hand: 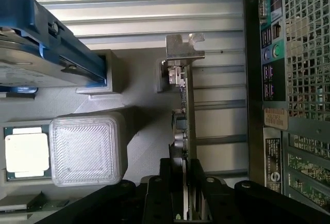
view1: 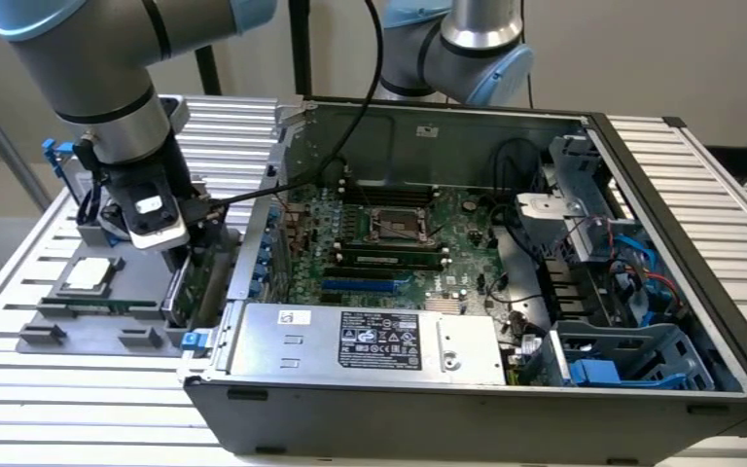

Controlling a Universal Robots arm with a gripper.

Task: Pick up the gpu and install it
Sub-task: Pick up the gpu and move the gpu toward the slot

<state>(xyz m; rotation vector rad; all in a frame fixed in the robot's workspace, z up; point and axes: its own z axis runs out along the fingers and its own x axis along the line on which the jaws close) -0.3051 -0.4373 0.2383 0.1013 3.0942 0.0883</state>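
The gpu (view1: 190, 284) stands on edge in a grey holder tray (view1: 50, 336), just outside the open computer case (view1: 478, 399) on the exterior view's left. In the wrist view the gpu (hand: 186, 131) is seen edge-on, a thin board with its silver bracket (hand: 181, 48) at the far end. My gripper (view1: 176, 245) comes down onto it from above. In the wrist view my gripper (hand: 187, 190) has one black finger on each face of the card, pressed against it.
The tray also carries a processor (view1: 90, 274) and a hard drive with blue rails (hand: 41, 53). Inside the case lie the motherboard (view1: 387, 233) and the power supply (view1: 361, 341). The case's perforated rear panel (hand: 294, 105) stands close beside the card.
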